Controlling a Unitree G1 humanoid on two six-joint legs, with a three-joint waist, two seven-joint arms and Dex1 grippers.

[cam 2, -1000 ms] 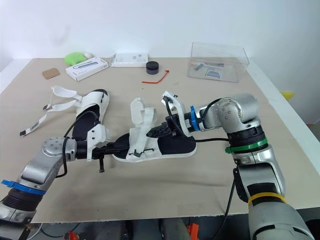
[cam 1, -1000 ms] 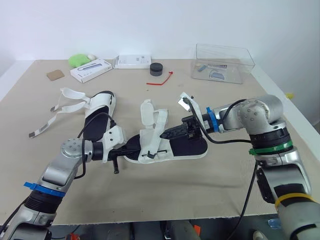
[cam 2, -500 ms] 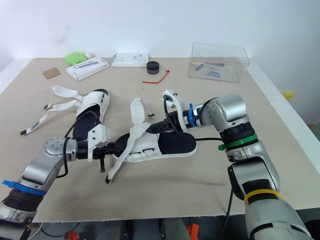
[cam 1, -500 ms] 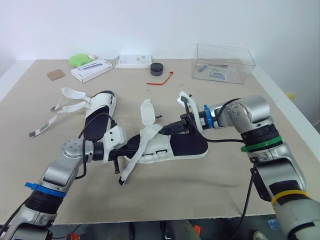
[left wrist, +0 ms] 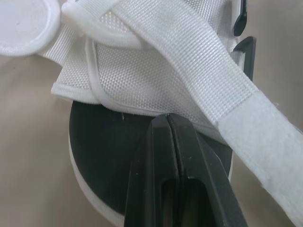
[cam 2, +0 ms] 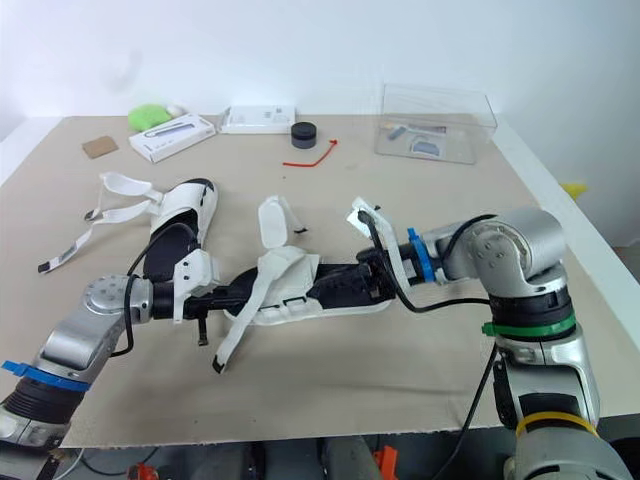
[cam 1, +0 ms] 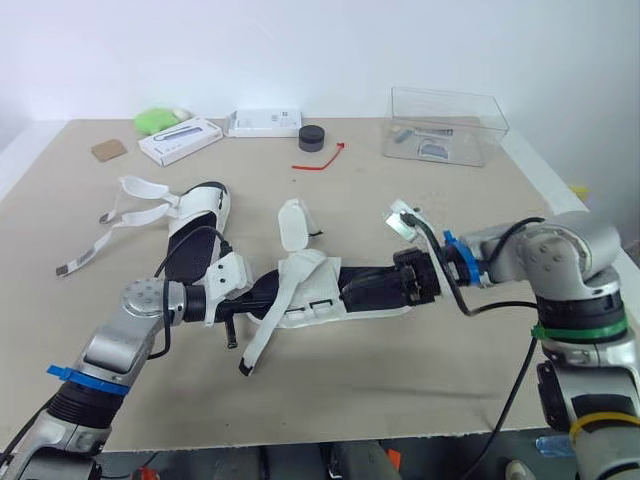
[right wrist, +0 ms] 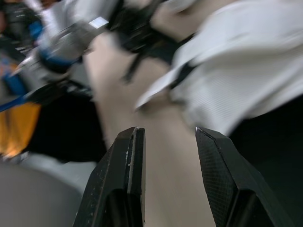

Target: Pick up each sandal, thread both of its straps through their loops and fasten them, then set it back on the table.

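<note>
A white sandal with a black footbed (cam 1: 345, 288) lies at the table's middle. Its wide strap (left wrist: 203, 61) hangs loose over the near side, its tip (cam 1: 245, 365) resting on the table. At the sandal's toe end my left gripper (cam 1: 250, 293) is shut and empty, resting on top of the footbed (left wrist: 104, 137). My right gripper (cam 1: 402, 285) is open at the heel end, with nothing between its fingers (right wrist: 123, 189). A second sandal (cam 1: 196, 225) lies to the left with its straps (cam 1: 130, 200) spread out.
A clear plastic box (cam 1: 445, 125) stands at the back right. Along the back edge sit two white boxes (cam 1: 180, 140) (cam 1: 265, 122), a black puck (cam 1: 310, 137), a red tie (cam 1: 320, 160), a green object (cam 1: 155, 120) and a brown square (cam 1: 105, 150).
My right gripper has let go of the strap and drawn back to the sandal's heel. The strap has dropped over the near side. The left arm has stayed put.
</note>
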